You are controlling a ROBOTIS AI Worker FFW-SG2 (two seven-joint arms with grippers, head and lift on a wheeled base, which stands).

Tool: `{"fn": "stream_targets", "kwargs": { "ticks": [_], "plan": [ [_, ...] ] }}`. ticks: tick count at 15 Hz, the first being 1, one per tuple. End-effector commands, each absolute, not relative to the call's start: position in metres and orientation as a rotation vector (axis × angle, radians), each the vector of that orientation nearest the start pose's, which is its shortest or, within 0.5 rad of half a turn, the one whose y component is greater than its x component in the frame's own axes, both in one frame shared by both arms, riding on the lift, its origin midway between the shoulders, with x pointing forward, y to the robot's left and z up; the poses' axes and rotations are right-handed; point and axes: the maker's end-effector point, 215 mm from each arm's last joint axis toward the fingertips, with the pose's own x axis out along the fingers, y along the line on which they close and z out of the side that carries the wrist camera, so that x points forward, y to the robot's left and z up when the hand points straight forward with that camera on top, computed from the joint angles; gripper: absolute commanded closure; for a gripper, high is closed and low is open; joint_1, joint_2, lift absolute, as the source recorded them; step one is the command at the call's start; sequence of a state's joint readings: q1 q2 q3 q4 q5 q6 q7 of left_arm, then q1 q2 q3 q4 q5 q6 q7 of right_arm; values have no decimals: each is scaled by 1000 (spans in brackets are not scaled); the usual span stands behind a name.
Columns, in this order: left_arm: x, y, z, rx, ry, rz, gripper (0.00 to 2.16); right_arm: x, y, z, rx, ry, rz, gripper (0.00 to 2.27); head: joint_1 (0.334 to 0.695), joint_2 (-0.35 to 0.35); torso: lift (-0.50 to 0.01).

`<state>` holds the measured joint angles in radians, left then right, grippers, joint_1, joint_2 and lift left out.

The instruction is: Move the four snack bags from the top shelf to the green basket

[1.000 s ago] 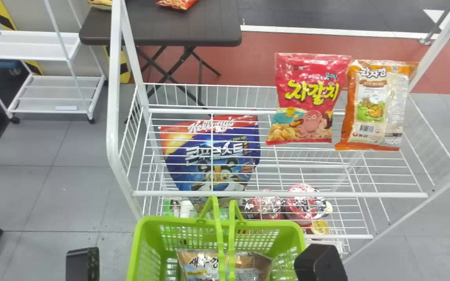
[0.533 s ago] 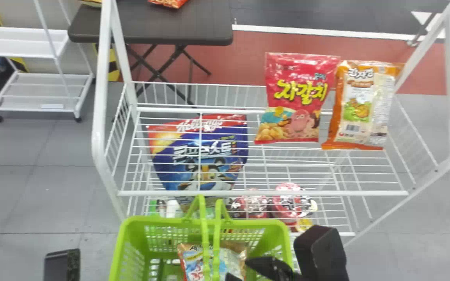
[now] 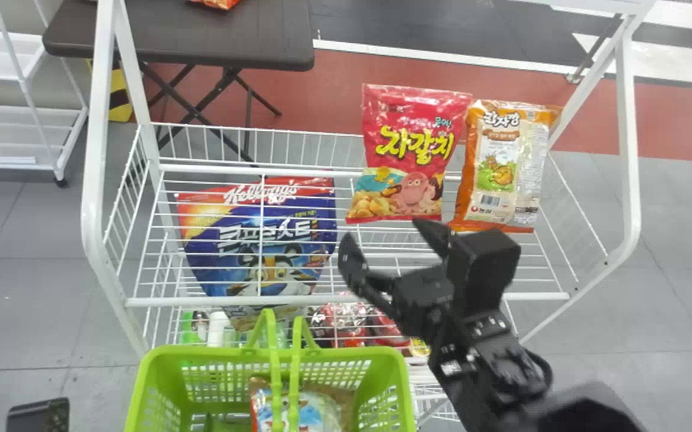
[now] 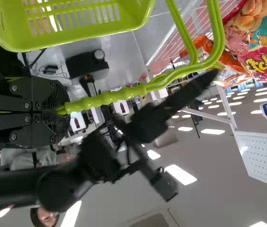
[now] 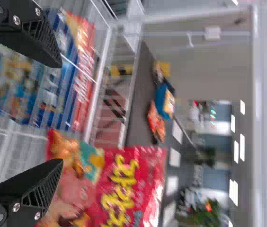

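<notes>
The red snack bag and the orange snack bag stand side by side on the top shelf. Over the shelf's front part my right gripper is open, its fingertips just below the red bag's lower edge. In the right wrist view the red bag lies beyond the open gripper. The green basket holds brownish snack packaging. Part of my left gripper shows at the bottom left; in the left wrist view the left gripper is shut on the basket handle.
The white rack's front rail runs between basket and bags. A blue cereal bag and several round packs sit below the top shelf. White posts flank it. A dark table stands behind.
My right gripper has risen from over the basket to the top shelf. Rack, bags and basket have shifted leftward in the head view. The left gripper's visible part has shifted left too.
</notes>
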<state>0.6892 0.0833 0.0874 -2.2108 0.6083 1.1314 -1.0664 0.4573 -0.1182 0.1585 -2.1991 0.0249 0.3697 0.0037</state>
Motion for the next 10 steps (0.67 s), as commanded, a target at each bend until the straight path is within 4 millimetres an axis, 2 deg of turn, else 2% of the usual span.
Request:
{"fn": "stream_targets", "kwargs": {
  "ticks": [1,4,5,8,9,10],
  "plan": [
    [175,21,-378,-1035,814,-1170,1305,494,-185,-361,-113,182,85,90,695,-236,0],
    [177,23,-376,-1024,809,-1171,1305,539,-223,-394,-120,238,30,90,695,-286,0],
    [177,22,-375,-1021,810,-1172,1305,551,-229,-399,-107,246,24,90,695,-293,0],
    [179,23,-376,-1014,809,-1165,1305,577,-230,-400,-57,260,44,90,695,-310,0],
    [179,23,-376,-1011,810,-1165,1305,582,-228,-400,-59,272,57,306,695,-308,0],
    [180,24,-377,-1010,810,-1162,1305,582,-224,-407,-57,307,85,1052,695,-306,0]
  ]
}}
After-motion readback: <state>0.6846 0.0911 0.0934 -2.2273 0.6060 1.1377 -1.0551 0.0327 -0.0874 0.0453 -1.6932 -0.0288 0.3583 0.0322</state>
